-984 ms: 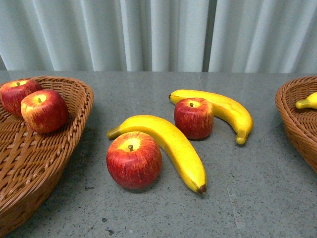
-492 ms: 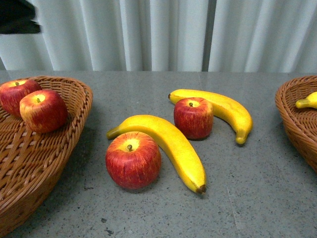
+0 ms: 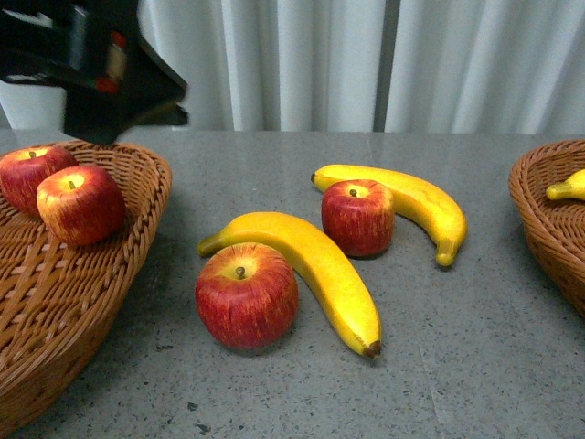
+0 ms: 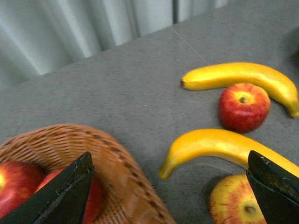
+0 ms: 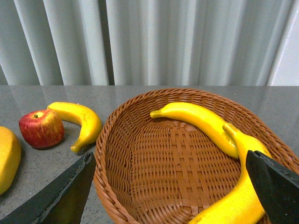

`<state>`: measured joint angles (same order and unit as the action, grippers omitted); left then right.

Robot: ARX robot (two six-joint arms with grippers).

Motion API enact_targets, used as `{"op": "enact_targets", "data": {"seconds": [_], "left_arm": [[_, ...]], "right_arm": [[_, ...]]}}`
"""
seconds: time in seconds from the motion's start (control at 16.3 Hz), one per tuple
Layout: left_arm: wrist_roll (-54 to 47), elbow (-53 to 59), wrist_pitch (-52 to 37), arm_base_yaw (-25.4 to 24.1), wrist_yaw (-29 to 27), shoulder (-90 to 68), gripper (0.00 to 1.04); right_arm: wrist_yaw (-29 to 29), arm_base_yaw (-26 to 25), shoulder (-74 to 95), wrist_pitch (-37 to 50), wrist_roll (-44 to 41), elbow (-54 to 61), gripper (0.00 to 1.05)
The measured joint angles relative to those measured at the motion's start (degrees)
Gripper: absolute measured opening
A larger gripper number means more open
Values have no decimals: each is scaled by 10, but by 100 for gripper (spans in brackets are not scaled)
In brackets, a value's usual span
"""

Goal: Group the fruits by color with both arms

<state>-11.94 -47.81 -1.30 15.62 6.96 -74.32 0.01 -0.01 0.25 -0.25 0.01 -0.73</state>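
Four fruits lay loose on the worktop (image 3: 475, 366): near apple (image 3: 247, 294) just beside near banana (image 3: 315, 265), far apple (image 3: 357, 218) just beside far banana (image 3: 420, 201). Left basket (image 3: 151, 210) held two apples (image 3: 80, 203) (stems up); right basket (image 5: 121, 154), two bananas (image 5: 201, 119). Left pincer (image 4: 169, 158) and right pincer (image 5: 169, 158) gaped wide, empty.

Front view: left arm (image 3: 91, 64) blurred, cropped by the top edge; right basket (image 3: 548, 219) cut by the right edge, its banana (image 3: 569, 187) showing one end only. Left wrist view: nearest apple (image 4: 231, 203) cropped at the bottom edge.
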Motion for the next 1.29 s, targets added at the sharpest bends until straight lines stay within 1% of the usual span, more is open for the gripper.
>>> {"op": "enact_targets", "data": {"seconds": [0.12,0.31,0.37,0.43,0.49,0.74,0.92,0.98,1.11,1.17,1.29], "left_arm": [[-12,-4,10,42,6,-40,98],[-31,-4,23,87,13,-80,98],[-50,-4,14,103,22,-116,98],[-62,-4,-17,105,34,-156,98],[-80,-4,-23,122,35,-191,98],[-99,-4,-21,118,25,-198,97],[-113,-2,-18,114,20,-198,69],[-115,-1,-19,114,21,-197,66],[-118,-1,-22,114,20,-188,65],[-104,0,-46,116,2,-128,65],[-87,0,-61,116,-22,-75,65]], "right_arm": [[0,0,0,0,0,0,98],[0,0,0,0,0,0,98],[0,0,0,0,0,0,98],[0,0,0,0,0,0,98],[0,0,0,0,0,0,98],[0,0,0,0,0,0,98],[0,0,0,0,0,0,98],[0,0,0,0,0,0,98],[0,0,0,0,0,0,98],[0,0,0,0,0,0,98],[0,0,0,0,0,0,98]]}}
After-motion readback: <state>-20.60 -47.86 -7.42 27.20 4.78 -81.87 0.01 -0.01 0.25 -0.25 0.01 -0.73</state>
